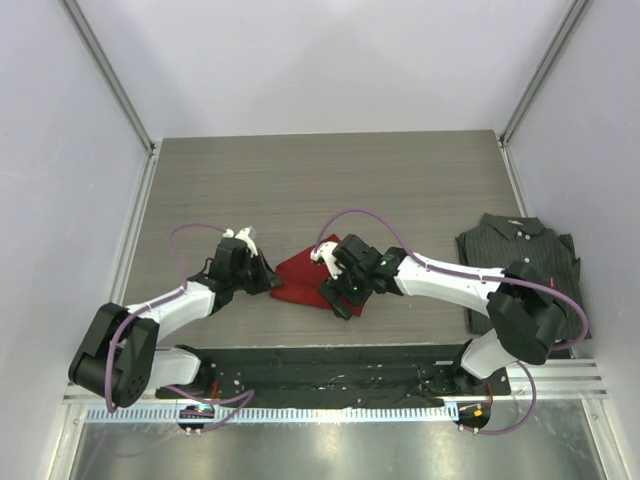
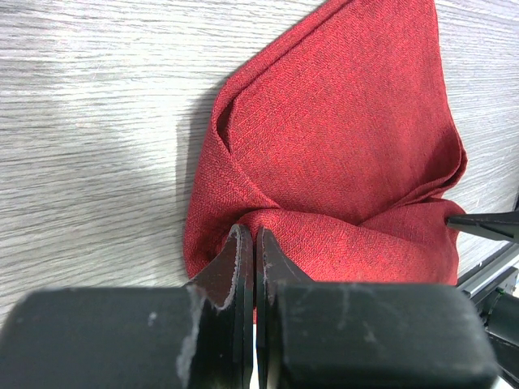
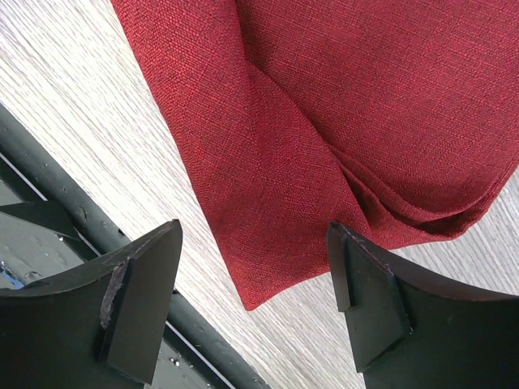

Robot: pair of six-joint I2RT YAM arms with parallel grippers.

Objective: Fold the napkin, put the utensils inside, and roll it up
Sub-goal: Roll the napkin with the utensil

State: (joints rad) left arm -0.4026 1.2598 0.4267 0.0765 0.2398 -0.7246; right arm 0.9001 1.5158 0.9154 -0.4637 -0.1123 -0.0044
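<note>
The deep-red napkin (image 1: pixel 298 277) lies bunched and partly folded on the wooden table (image 1: pixel 330 180), between my two grippers. My left gripper (image 1: pixel 270 281) is at the napkin's left edge. In the left wrist view its jaws (image 2: pixel 254 240) are pressed together, with a sliver of the napkin (image 2: pixel 340 138) pinched between them. My right gripper (image 1: pixel 328 279) hovers over the napkin's right side. Its fingers (image 3: pixel 253 235) stand wide apart, astride a loose corner of the napkin (image 3: pixel 324 121) that rests on the table, and hold nothing. The utensils are out of view.
A dark pinstriped shirt (image 1: pixel 520 262) lies folded at the table's right edge. A black rail (image 1: pixel 320 362) runs along the near edge, close to the right gripper, and appears as a dark strip (image 3: pixel 49 215) in the right wrist view. Grey walls enclose the table.
</note>
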